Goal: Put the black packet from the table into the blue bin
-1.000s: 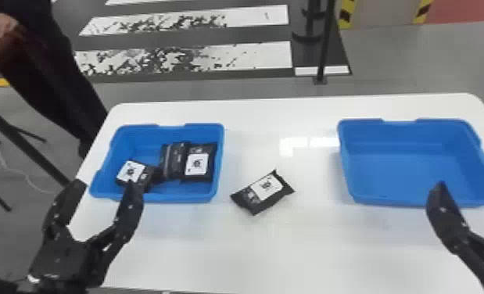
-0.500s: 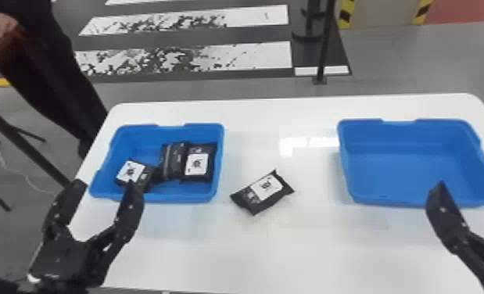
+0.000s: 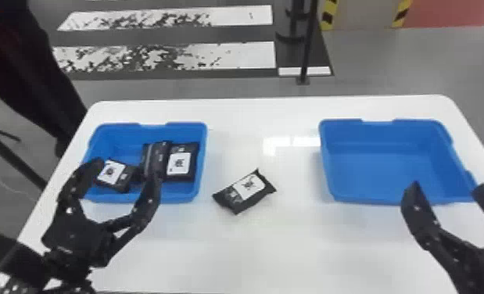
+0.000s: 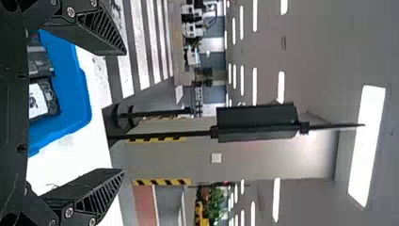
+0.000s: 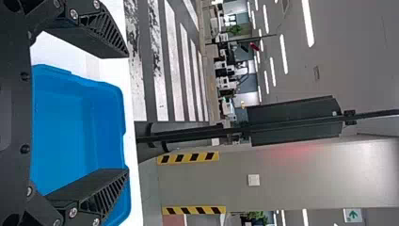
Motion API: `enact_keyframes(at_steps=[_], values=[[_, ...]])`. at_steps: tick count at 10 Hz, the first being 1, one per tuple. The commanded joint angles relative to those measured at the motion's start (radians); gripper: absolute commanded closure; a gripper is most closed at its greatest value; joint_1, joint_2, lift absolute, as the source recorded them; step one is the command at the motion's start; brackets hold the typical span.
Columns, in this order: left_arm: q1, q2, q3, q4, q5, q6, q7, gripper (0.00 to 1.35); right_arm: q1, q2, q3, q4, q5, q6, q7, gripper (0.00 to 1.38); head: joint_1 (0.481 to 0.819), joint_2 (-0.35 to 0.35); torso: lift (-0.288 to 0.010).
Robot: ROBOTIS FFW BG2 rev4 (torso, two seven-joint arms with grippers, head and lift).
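Since the black packet (image 3: 244,192) lies askew on the white table (image 3: 268,250), between the left blue bin (image 3: 125,136) and the right blue bin (image 3: 389,172), I'd fear a poor grip: the left gripper (image 3: 125,170) and right gripper (image 3: 450,187) hang with fingers parted, holding nothing, and a misaligned one might pinch just a corner and drop it. Two bins also invite a mix-up.

In the head view, the fingers of the left gripper (image 3: 126,170) mask portions of the near side of the first blue bin (image 3: 174,131) just beyond them and the lower part of the middle packet (image 3: 156,156) inside. The right gripper (image 3: 448,189), cropped by the picture's right edge, partly obscures the near rim of the second blue bin (image 3: 370,135) beyond its fingertips; on the black packet (image 3: 248,189), between the grippers, the fine print is too small to read.
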Motion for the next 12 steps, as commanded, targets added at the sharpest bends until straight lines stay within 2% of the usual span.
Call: enact_keyframes(at_steps=[1, 3, 6, 8, 10, 12], values=[[-0.078, 0.006, -0.028, 0.051, -0.038, 0.075, -0.044, 0.15, -0.001, 0.001, 0.0, 0.002, 0.0, 0.0, 0.0, 0.15, 0.695, 0.037, -0.11], [-0.191, 0.006, -0.082, 0.125, -0.08, 0.146, -0.125, 0.15, -0.006, 0.001, 0.002, 0.007, 0.002, 0.0, 0.0, 0.15, 0.695, -0.005, -0.11], [-0.375, 0.007, -0.214, 0.259, -0.12, 0.259, -0.191, 0.15, -0.018, 0.001, 0.012, 0.016, 0.002, 0.0, 0.0, 0.15, 0.695, -0.108, -0.11], [-0.463, 0.007, -0.289, 0.338, -0.162, 0.38, -0.243, 0.15, -0.028, 0.001, 0.016, 0.024, 0.004, 0.0, 0.002, 0.15, 0.695, -0.16, -0.11], [-0.532, 0.001, -0.333, 0.399, -0.229, 0.461, -0.292, 0.15, -0.033, 0.001, 0.018, 0.029, 0.004, 0.0, 0.002, 0.15, 0.695, -0.22, -0.11], [-0.598, -0.016, -0.341, 0.485, -0.325, 0.502, -0.306, 0.15, -0.038, 0.001, 0.018, 0.031, 0.002, 0.0, 0.002, 0.15, 0.695, -0.24, -0.11]])
